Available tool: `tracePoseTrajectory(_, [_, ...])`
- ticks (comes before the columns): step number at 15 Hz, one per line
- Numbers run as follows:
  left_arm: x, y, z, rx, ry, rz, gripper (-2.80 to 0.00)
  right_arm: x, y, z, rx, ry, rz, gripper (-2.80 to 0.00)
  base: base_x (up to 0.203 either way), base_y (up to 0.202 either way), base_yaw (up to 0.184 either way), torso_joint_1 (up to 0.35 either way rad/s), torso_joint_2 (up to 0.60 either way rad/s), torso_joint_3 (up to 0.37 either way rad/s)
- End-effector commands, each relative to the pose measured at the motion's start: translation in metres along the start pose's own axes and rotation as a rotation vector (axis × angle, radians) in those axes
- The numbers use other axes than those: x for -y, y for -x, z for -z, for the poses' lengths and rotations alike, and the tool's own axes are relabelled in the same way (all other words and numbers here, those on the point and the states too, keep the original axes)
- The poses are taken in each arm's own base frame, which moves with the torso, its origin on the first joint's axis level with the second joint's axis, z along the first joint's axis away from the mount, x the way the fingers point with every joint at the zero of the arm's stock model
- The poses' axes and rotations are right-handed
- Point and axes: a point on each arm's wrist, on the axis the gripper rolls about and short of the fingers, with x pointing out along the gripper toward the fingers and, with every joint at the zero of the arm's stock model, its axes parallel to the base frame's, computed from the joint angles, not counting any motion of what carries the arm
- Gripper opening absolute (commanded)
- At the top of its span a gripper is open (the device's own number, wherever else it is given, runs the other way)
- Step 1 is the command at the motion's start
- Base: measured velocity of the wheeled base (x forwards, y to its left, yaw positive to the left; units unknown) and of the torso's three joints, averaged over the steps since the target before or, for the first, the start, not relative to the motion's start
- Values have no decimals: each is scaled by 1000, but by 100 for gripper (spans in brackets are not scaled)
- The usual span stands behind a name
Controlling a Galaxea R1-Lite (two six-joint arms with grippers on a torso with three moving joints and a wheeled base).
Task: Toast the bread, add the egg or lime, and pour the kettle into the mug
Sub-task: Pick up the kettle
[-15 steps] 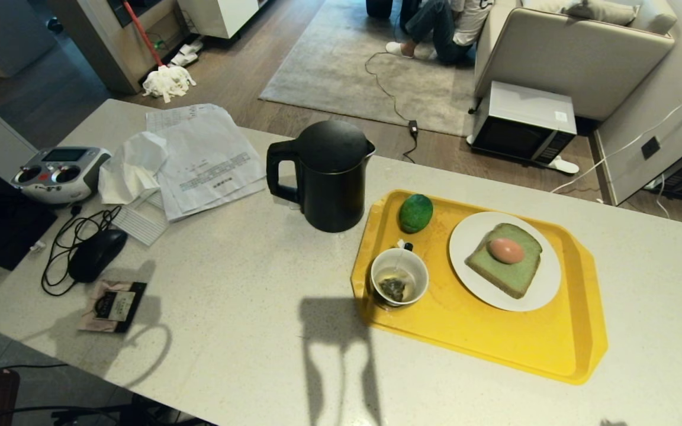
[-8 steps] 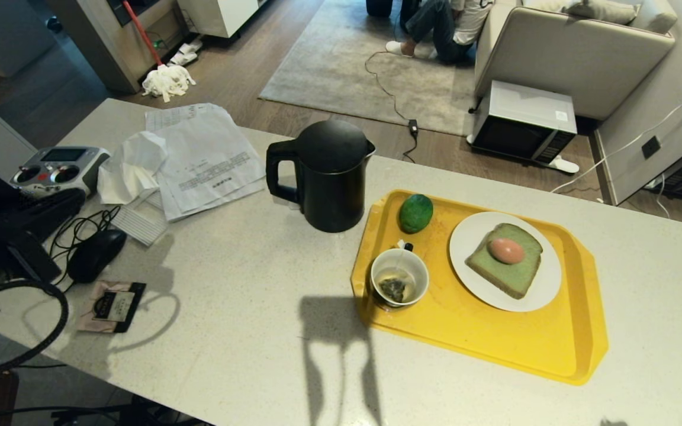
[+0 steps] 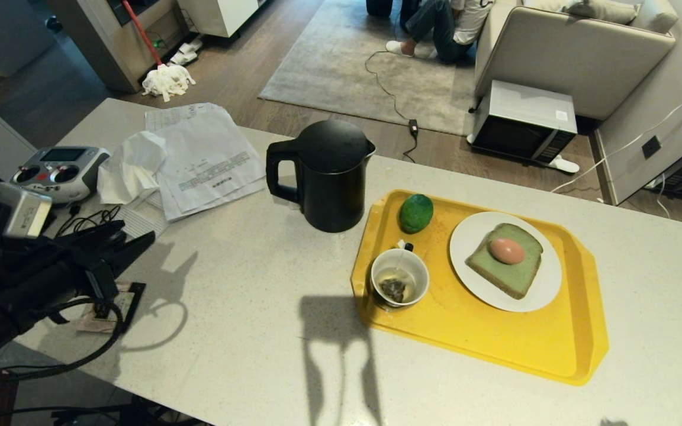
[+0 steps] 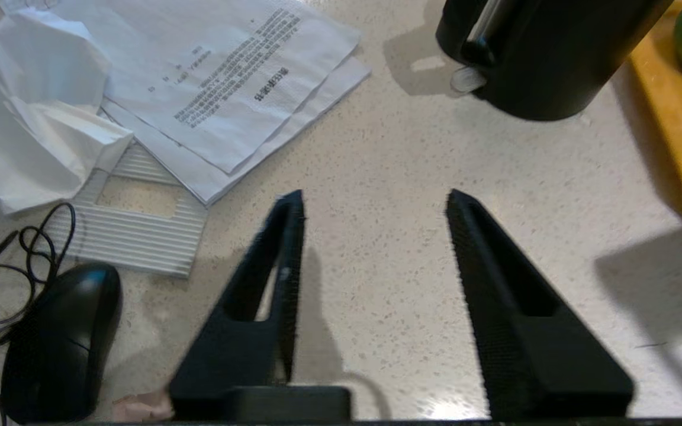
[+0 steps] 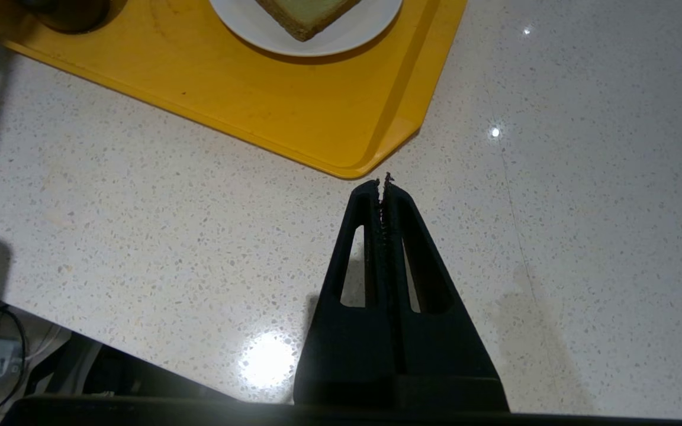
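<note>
Black kettle (image 3: 323, 174) stands upright beside the tray. Green bread (image 3: 505, 260) lies flat, the egg (image 3: 507, 250) resting on it. Lime (image 3: 415, 213) and mug (image 3: 399, 277) sit nearby.

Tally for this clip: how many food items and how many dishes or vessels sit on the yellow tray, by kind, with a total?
Bread slice: 1
Egg: 1
Lime: 1
White plate: 1
Mug: 1
Total on the yellow tray: 5

egg (image 3: 507, 250) on bread (image 3: 505, 260), kettle (image 3: 324, 176) left
</note>
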Motion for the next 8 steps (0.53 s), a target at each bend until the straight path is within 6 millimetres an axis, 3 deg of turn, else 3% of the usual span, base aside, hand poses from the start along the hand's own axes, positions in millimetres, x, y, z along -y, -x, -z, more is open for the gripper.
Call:
tracePoseTrajectory(1, [-9,-25,9,-14,-25,5,0,0,0,0,-1,1,-1,-280,0,0,0,0,0,0])
tracePoseTrajectory(5, [-24,-68,3,71,-117,-9,0,0,0,0,-1,1,0,-280,0,0,0,0,0,0])
tracePoseTrajectory(8, [-14,-96,3,124,-138,35,0,0,0,0,-1,1,-4,-280,0,0,0,0,0,0])
